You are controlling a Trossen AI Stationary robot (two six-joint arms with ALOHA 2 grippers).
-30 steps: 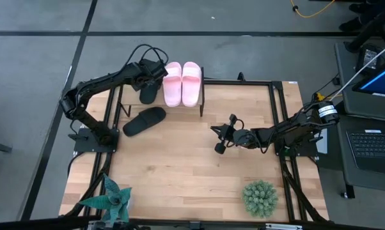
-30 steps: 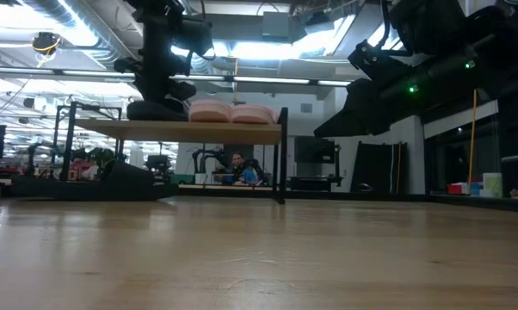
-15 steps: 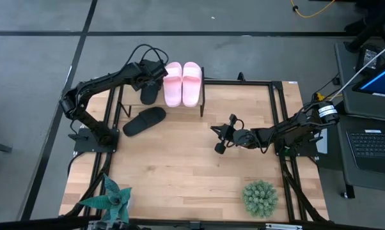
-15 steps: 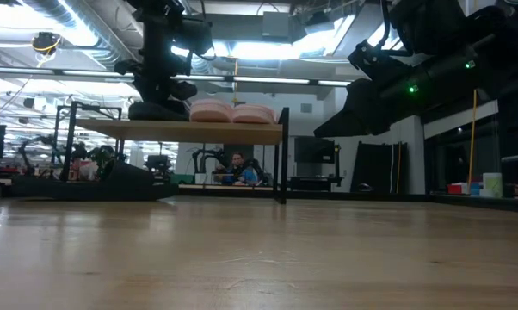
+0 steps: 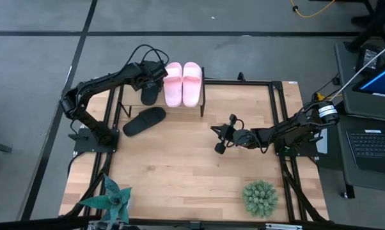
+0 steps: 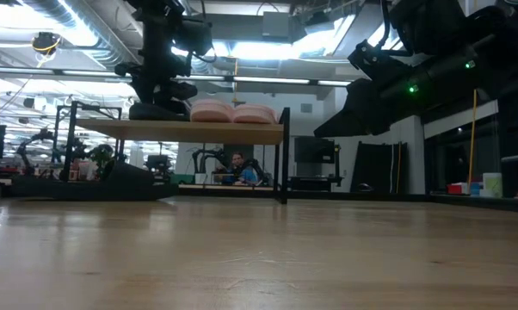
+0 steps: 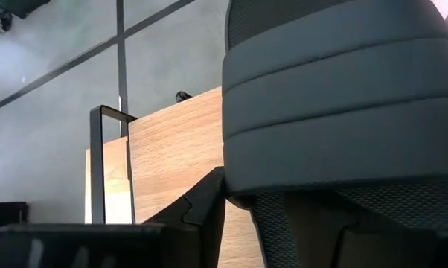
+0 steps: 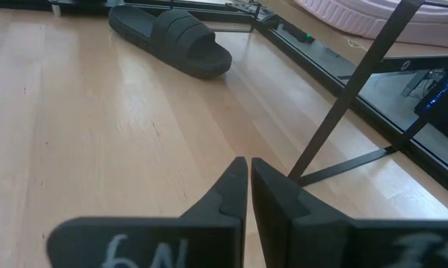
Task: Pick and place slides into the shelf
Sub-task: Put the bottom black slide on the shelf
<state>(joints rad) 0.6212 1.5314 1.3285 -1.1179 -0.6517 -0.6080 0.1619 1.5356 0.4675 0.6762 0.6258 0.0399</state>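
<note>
Four slides are in play: the pink pair (image 5: 182, 83) sits side by side on the shelf (image 5: 202, 96) at the table's far edge, filling its right half. One black slide (image 5: 148, 93) lies on the shelf's left part, just beside the pink ones. The second black slide (image 5: 144, 121) lies on the table (image 5: 192, 172) in front of the shelf's left end. The left gripper (image 5: 155, 73) is over the black slide on the shelf; in the left wrist view its fingers (image 7: 202, 205) stand spread on either side of that slide's ribbed strap (image 7: 343, 112), not pinching it. The right gripper (image 5: 218, 137) hovers near the table's middle, close to the shelf's right front leg, its fingers (image 8: 235, 190) pressed together and holding nothing.
</note>
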